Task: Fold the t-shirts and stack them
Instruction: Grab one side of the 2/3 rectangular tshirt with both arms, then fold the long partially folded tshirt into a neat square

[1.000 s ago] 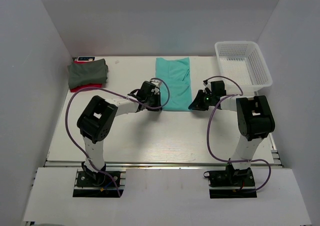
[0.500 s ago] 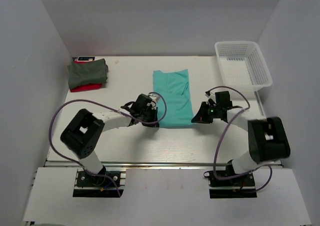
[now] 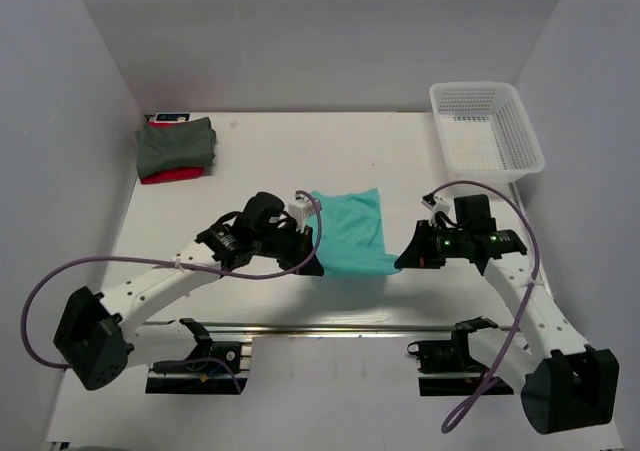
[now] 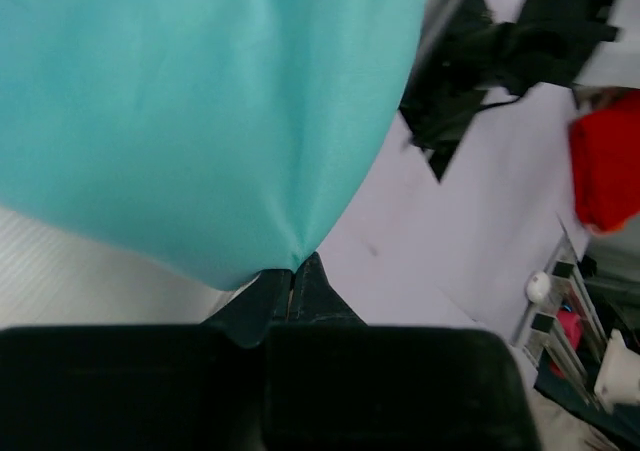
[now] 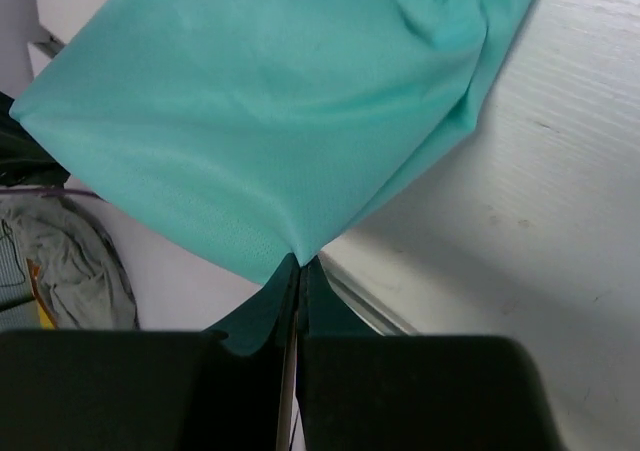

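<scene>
The teal t-shirt [image 3: 352,229] hangs lifted between both grippers near the table's front edge, its far part trailing down onto the table. My left gripper [image 3: 308,264] is shut on its near left corner [image 4: 292,263]. My right gripper [image 3: 404,261] is shut on its near right corner [image 5: 300,256]. The cloth fills the upper part of both wrist views. The dark grey-green t-shirt [image 3: 176,143] lies folded on top of the red t-shirt [image 3: 170,175] at the far left corner of the table.
A white mesh basket [image 3: 484,129] stands at the far right corner. The metal rail [image 3: 330,326] of the table's front edge runs just below the grippers. Purple cables loop off both arms.
Both grippers have pulled the teal t-shirt's near edge toward the front of the table and lifted it. The shirt has slid away from the back of the table.
</scene>
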Available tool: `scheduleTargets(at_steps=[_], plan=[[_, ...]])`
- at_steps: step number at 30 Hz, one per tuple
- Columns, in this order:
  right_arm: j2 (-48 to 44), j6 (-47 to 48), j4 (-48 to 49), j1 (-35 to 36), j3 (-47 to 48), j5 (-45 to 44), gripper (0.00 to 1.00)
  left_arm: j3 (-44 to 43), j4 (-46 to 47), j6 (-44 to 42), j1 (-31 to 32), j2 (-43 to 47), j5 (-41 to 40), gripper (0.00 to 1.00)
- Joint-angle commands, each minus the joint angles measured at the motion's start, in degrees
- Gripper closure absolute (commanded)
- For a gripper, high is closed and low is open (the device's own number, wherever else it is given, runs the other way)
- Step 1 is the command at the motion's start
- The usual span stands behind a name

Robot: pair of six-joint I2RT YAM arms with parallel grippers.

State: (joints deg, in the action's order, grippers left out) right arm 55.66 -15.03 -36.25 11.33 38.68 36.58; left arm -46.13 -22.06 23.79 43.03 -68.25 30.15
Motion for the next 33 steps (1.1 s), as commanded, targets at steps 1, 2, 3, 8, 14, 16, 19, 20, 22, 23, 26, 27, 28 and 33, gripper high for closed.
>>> scheduleTargets(at_steps=[1, 2, 3, 8, 14, 16, 19, 20, 22, 23, 26, 27, 28, 33], plan=[[-3.71, 4.92, -11.82, -0.34, 6.22, 3.23, 1.00, -3.53, -6.14, -1.73, 0.30, 3.65, 6.50, 1.00], [-3.98, 5.35, -13.83, -0.35, 7.37, 3.58, 1.00, -4.40, -8.41, -1.73, 0.30, 4.26, 7.02, 1.00], [-4.33, 5.36, -14.63, -0.35, 8.34, 4.63, 1.00, -5.02, -9.04, -1.21, 0.30, 4.26, 7.55, 1.00], [-4.07, 6.94, -17.10, -0.35, 10.80, 7.98, 1.00, -7.92, -11.24, -0.68, 0.30, 4.88, 7.56, 1.00], [-1.44, 5.63, -14.12, -0.61, 13.35, 6.31, 1.00, -8.97, -11.86, 1.26, -1.01, 3.39, 0.81, 1.00], [-0.56, 3.78, -10.35, -0.61, 13.53, 5.96, 1.00, -9.50, -10.72, 2.48, -1.01, 3.39, -1.14, 1.00], [1.37, 1.59, -5.34, -0.70, 14.14, 5.70, 1.00, -10.82, -10.10, 3.27, -1.01, 2.78, -6.50, 1.00], [2.25, 1.23, -3.67, -0.61, 14.23, 5.35, 1.00, -11.87, -10.10, 3.28, -1.01, 2.77, -8.51, 1.00], [4.19, 0.53, -2.69, -0.70, 15.89, 5.17, 1.00, -12.57, -10.63, 3.81, -1.01, 1.46, -10.10, 1.00], [4.98, 0.52, -2.25, -0.52, 16.34, 5.34, 1.00, -12.58, -9.93, 4.50, -1.01, 1.45, -11.33, 1.00], [7.00, -0.97, 0.90, -0.70, 17.04, 5.43, 1.00, -13.20, -9.40, 5.21, -1.54, -0.21, -13.18, 1.00], [8.14, -0.97, 1.18, -0.70, 17.31, 5.35, 1.00, -13.81, -9.40, 5.21, -1.54, -1.09, -13.19, 1.00], [8.76, -1.14, 1.44, -0.79, 17.57, 5.26, 1.00, -13.81, -9.40, 5.21, -1.54, -1.10, -13.88, 1.00], [11.84, -2.02, 2.95, -0.87, 18.80, 4.82, 1.00, -14.34, -6.59, 5.21, -2.86, -4.25, -16.00, 1.00]])
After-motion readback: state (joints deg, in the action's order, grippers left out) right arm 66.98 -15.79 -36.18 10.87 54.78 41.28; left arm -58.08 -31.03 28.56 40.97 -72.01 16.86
